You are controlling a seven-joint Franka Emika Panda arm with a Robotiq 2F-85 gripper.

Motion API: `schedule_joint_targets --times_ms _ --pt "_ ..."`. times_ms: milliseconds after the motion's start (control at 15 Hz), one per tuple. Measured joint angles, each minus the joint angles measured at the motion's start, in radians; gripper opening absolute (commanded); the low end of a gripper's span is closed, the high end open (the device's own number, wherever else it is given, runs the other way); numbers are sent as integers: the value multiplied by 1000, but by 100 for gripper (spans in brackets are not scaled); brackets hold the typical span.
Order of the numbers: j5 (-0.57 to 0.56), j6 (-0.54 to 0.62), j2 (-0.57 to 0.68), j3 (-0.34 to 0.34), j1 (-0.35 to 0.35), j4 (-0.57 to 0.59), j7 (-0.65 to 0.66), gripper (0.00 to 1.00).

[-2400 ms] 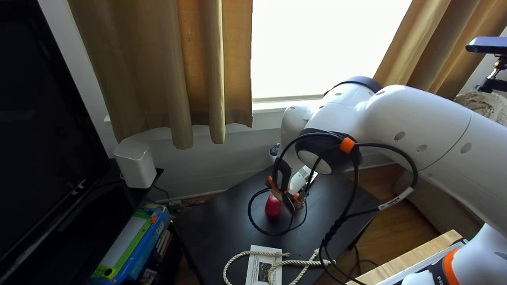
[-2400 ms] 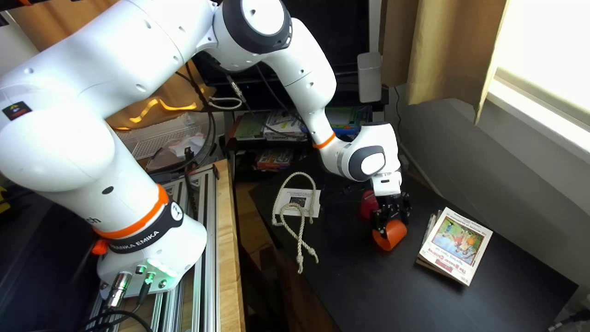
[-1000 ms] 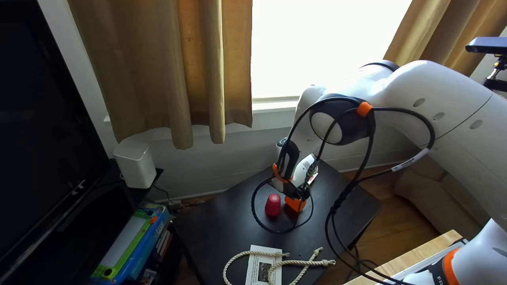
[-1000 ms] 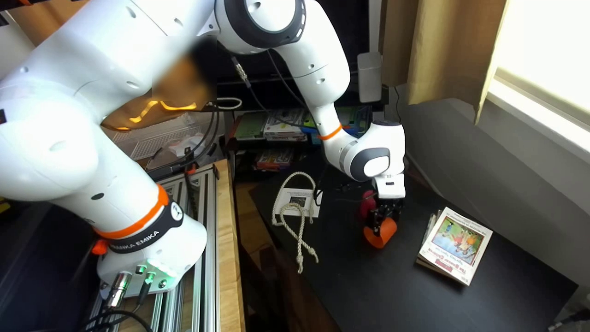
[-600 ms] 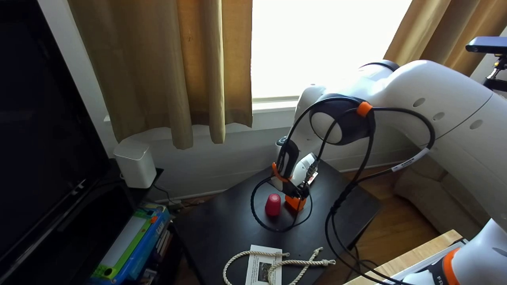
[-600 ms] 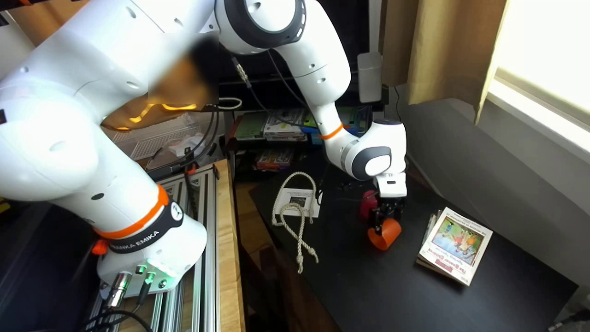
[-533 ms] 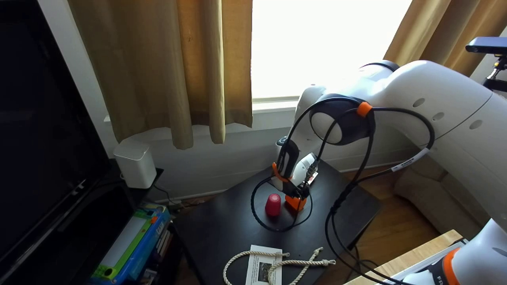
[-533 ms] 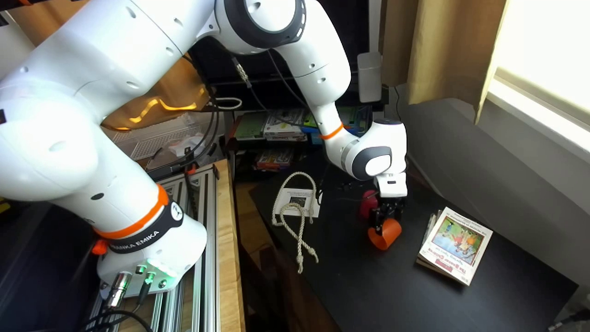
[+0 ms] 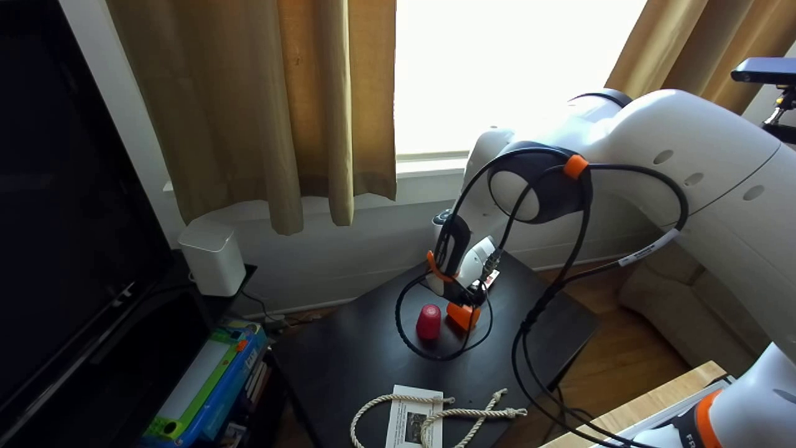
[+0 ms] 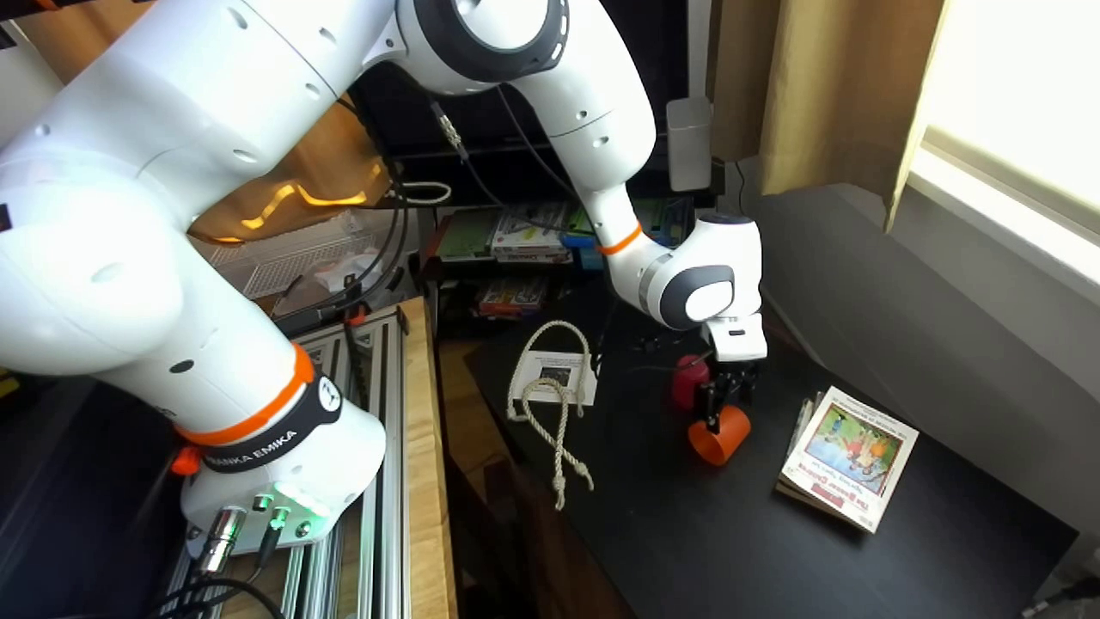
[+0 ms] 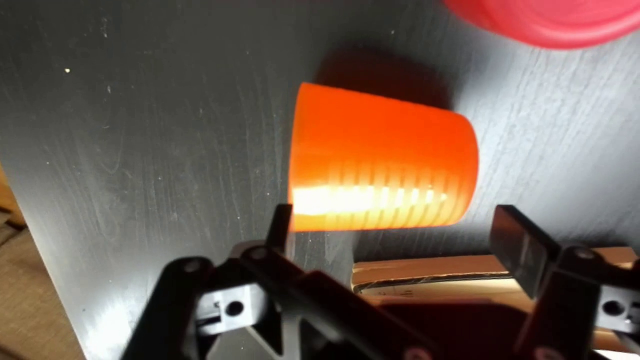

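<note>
Fingers have risen slightly, spread wide and empty, near an orange cup lying on the worktop.

We see black table in both exterior views. Directly on it we find orange cup lying on side, red cup upside down near it, stacked books, white printed sheet or booklet, rope looped partly across that.
</note>
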Motion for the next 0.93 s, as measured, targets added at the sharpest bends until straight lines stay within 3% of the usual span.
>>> schedule_joint_targets --times_ms 400,933 --pt "-82 13 -21 -15 3 -15 -132 100" --pt "-108 227 -12 14 -28 -40 -390 100"
